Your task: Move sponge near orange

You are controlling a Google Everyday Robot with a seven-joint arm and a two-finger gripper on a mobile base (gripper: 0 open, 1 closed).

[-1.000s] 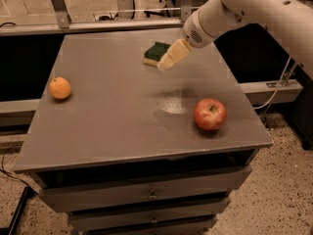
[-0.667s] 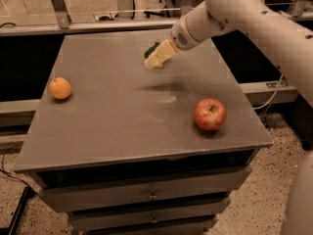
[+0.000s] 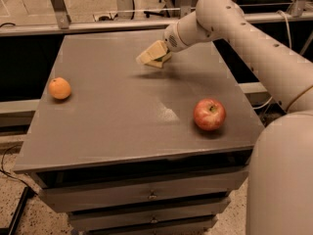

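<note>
The orange (image 3: 59,88) sits near the left edge of the grey table (image 3: 122,121). My gripper (image 3: 150,56) is low over the table's far middle, reaching in from the right. It is right at the sponge (image 3: 165,58), which is almost wholly hidden behind it; only a pale yellow edge and a bit of green show below the gripper. The sponge is not held; it lies on the table. The gripper is far to the right of the orange.
A red apple (image 3: 209,114) lies on the table's right front part. My arm (image 3: 254,48) spans the right side above the table. A metal rail (image 3: 98,26) runs behind the table's far edge. Drawers (image 3: 151,195) are below the front edge.
The gripper has swung left and down onto the spot where the sponge lay, and now covers it. The orange and apple have not moved.
</note>
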